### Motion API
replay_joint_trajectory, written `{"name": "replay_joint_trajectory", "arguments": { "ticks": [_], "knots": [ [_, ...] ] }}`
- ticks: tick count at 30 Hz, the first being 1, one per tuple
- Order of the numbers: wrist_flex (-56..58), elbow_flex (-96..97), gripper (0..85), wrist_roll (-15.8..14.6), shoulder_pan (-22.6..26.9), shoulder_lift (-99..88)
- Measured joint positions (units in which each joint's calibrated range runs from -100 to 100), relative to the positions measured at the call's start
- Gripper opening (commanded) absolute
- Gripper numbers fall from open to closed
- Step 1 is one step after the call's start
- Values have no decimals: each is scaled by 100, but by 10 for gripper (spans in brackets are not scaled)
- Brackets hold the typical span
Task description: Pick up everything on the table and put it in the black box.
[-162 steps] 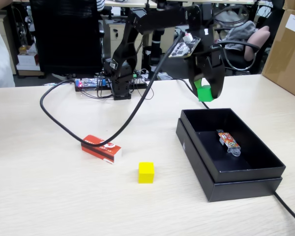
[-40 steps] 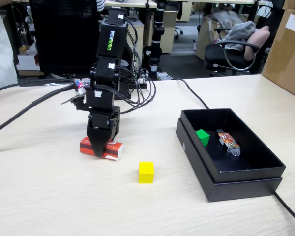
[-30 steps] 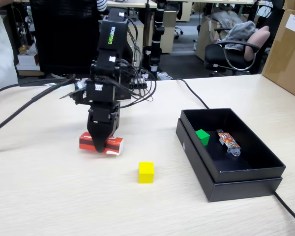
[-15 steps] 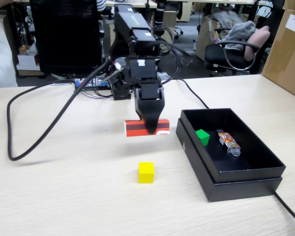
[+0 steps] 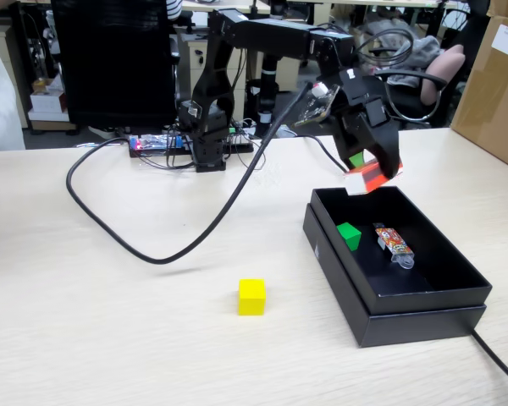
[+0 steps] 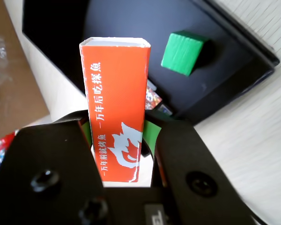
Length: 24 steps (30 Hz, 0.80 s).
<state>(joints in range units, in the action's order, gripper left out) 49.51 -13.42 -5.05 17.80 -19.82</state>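
Note:
My gripper (image 5: 368,173) is shut on the red-and-white box (image 6: 116,108) and holds it above the far end of the black box (image 5: 457,292). The held box also shows in the fixed view (image 5: 371,178), just over the black box's far rim. A green cube (image 5: 349,235) lies inside the black box; the wrist view shows it (image 6: 183,51) beyond the held box. A yellow cube (image 5: 251,297) sits on the beige table (image 5: 110,338), left of the black box.
A small colourful packet (image 5: 394,243) lies inside the black box. A thick black cable (image 5: 152,254) loops across the table from the arm base (image 5: 207,144). A brown cardboard box (image 5: 495,85) stands at the far right.

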Motion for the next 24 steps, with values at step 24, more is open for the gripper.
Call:
{"name": "replay_joint_trajectory", "arguments": {
  "ticks": [24],
  "knots": [
    [0,338,290,-39,-117,849]
  ]
}}
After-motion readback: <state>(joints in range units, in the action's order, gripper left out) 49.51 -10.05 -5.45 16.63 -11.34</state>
